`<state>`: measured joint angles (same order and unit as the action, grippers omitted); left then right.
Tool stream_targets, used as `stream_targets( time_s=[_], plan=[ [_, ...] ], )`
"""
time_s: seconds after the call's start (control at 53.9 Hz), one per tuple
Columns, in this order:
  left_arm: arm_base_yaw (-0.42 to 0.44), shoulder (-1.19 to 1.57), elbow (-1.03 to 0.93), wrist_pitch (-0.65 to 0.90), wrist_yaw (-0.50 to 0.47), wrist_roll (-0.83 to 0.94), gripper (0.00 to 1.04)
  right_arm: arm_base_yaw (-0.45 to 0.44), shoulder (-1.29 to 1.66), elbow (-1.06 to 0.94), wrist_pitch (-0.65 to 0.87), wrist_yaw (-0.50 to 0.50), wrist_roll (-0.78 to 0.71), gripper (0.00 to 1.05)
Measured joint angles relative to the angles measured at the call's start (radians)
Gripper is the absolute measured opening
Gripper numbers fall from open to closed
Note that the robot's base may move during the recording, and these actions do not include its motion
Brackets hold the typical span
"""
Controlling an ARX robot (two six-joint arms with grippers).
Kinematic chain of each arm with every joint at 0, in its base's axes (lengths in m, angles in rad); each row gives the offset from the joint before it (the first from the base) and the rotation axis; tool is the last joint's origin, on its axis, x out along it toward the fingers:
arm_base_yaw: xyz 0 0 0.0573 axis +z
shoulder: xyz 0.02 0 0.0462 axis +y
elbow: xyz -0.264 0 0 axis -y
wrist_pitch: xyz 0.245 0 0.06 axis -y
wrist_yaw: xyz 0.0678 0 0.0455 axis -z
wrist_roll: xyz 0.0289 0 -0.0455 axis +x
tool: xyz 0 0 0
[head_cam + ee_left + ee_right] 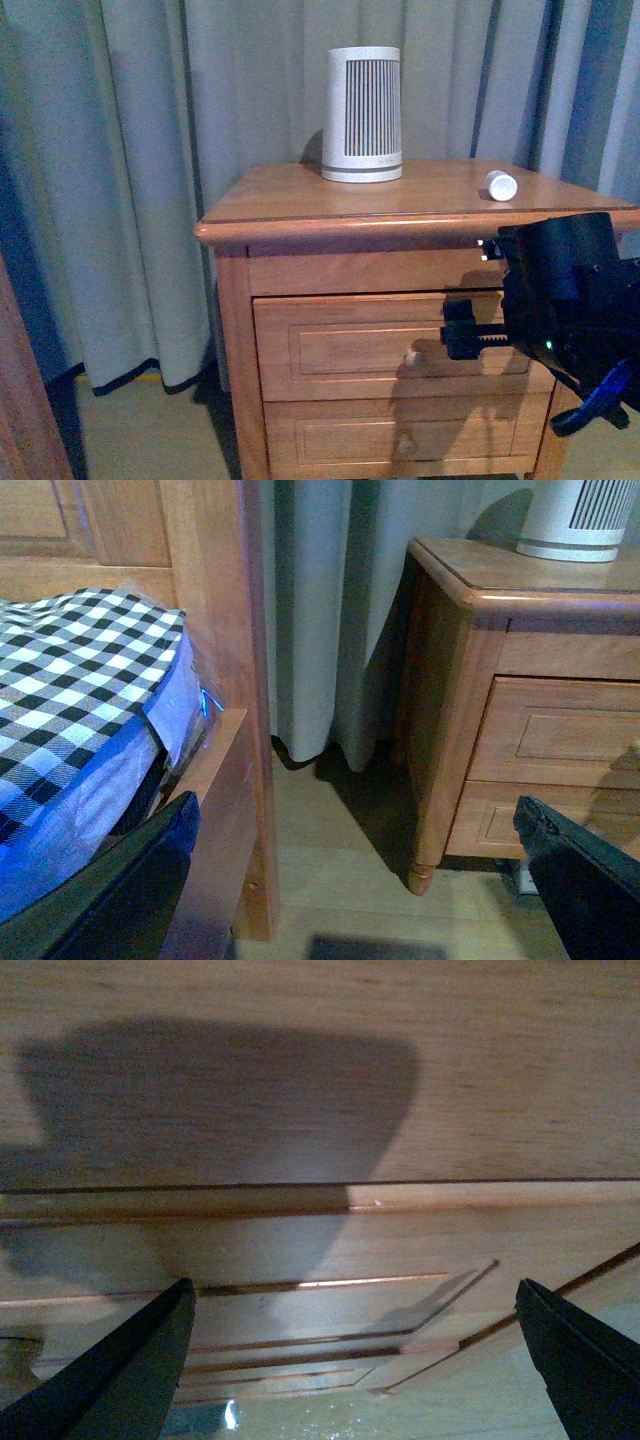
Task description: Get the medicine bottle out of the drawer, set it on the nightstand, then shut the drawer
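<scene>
The medicine bottle (501, 185), small and white, lies on its side on the nightstand (280, 195) top, near the right front corner. The drawer (340, 350) sits pushed in under the top, its front about level with the frame and its knob (413, 357) showing. My right gripper (458, 335) hangs open just in front of the drawer's right half, holding nothing. In the right wrist view the gripper (352, 1290) faces the wooden drawer front (500, 1080) at close range. My left gripper (355, 805) is open and empty, held back in front of the gap between the bed and the nightstand (440, 710).
A white-and-grey ribbed device (362, 115) stands at the back of the nightstand top. The lower drawer (400, 440) is shut. A wooden bed frame (215, 630) with checked bedding (70, 680) is left of the nightstand. Grey curtains (120, 200) hang behind.
</scene>
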<state>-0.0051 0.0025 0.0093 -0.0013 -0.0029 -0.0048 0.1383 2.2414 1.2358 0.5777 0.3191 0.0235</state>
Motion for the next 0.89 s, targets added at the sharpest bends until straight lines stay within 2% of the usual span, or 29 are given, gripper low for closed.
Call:
stream_targets(
  time_s=[0.297, 0.483, 0.576, 0.706, 0.891],
  plan=[
    [0.0, 0.0, 0.0, 0.0, 0.0, 0.0, 0.98, -0.008, -0.026, -0.032, -0.008, -0.027, 0.032, 0.98],
    [0.0, 0.0, 0.0, 0.0, 0.0, 0.0, 0.98, -0.009, -0.243, -0.233, -0.024, 0.012, 0.114, 0.98],
    [0.0, 0.0, 0.0, 0.0, 0.0, 0.0, 0.98, -0.023, -0.408, -0.355, -0.058, 0.024, 0.142, 0.98],
    [0.0, 0.0, 0.0, 0.0, 0.0, 0.0, 0.98, -0.106, -0.814, -0.599, -0.203, 0.029, 0.162, 0.98],
    [0.0, 0.0, 0.0, 0.0, 0.0, 0.0, 0.98, -0.163, -1.287, -0.795, -0.316, -0.07, 0.11, 0.98]
  ],
)
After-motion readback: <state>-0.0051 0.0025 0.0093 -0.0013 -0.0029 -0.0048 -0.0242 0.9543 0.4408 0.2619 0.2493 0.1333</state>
